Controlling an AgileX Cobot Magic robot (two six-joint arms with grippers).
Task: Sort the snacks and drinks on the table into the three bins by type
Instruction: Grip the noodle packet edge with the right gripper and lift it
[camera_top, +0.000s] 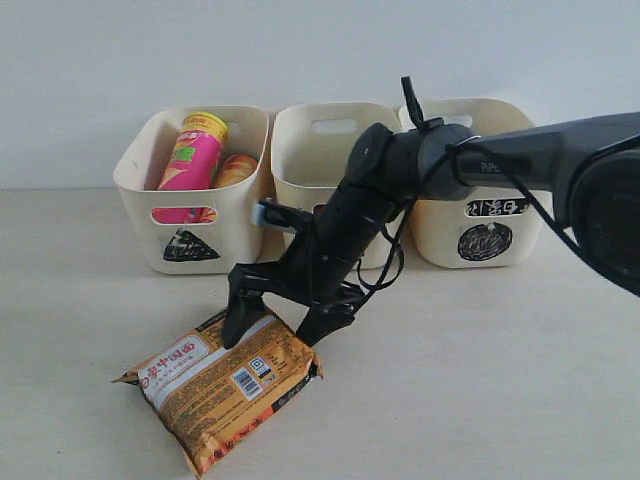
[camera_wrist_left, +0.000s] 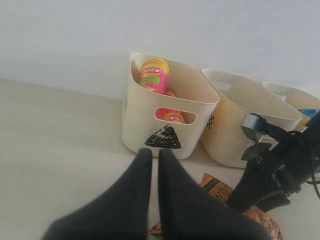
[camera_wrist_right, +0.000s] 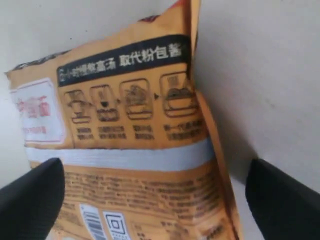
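Orange-brown film wraps the noodle packet (camera_top: 225, 385) lying flat on the bench (camera_top: 80, 300), directly beneath the right end effector (camera_top: 270, 335). Its fingers are spread wide and straddle the packet's end nearest the bins; whether they touch it cannot be made out. Behind the end effector stand three cream bins: the triangle bin (camera_top: 230, 235), holding the pink tube (camera_top: 190, 160) and a second tube (camera_top: 236, 168); the middle bin (camera_top: 300, 150), its mark hidden by the arm; and the circle bin (camera_top: 440, 235). The left end effector (camera_wrist_left: 154, 155) hangs off to one side, fingers pressed together on nothing. The packet looks light, crinkly and slick, its noodle block brittle. A gentle pinch across the block's width, clear of the flimsy sealed edges, seems the safest hold.
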